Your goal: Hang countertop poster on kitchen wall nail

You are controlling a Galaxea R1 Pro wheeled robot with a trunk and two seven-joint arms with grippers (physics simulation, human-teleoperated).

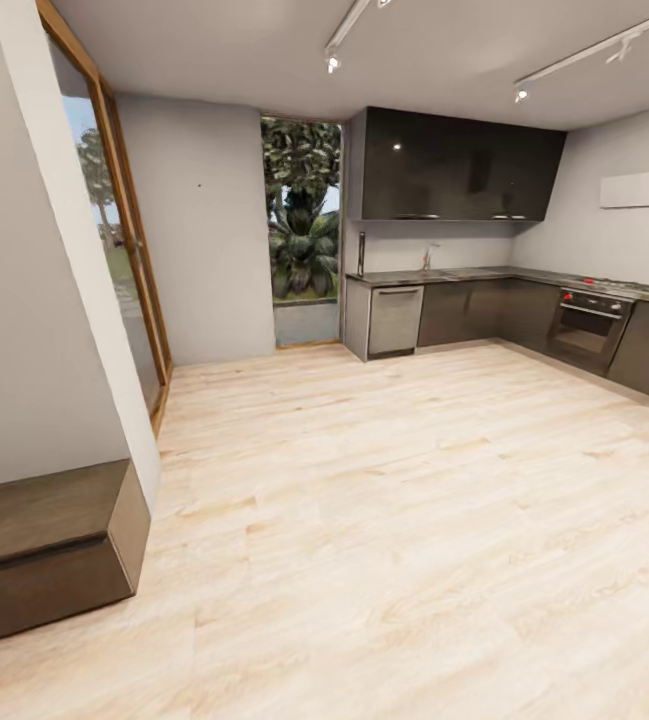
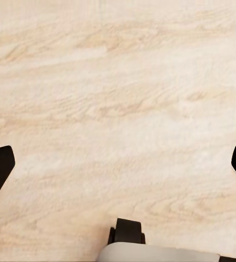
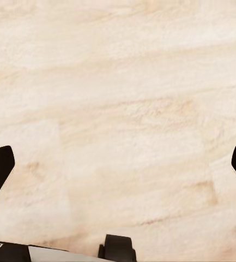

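Poster not yet made out for certain: possibly the thin dark upright shape (image 1: 361, 255) at the near end of the countertop (image 1: 484, 273), seen edge-on, too small to tell. No artwork or frame readable from here.

Drive on across the floor (image 1: 384, 480) toward that end of the countertop, beside the dishwasher (image 1: 395, 321). Keep the head aimed at the slab. Stop square to the cabinets, close enough for a reach without leaning.

Note the tiny dark nail (image 1: 200, 185) on the grey wall left of the window (image 1: 303, 215); likely the hanging spot, so plan a short turn from the countertop to it.

Keep both arms tucked meanwhile. Left gripper (image 2: 118, 164) spread wide, holding nothing, pointed at floorboards. Right gripper (image 3: 118, 164) likewise wide and bare.
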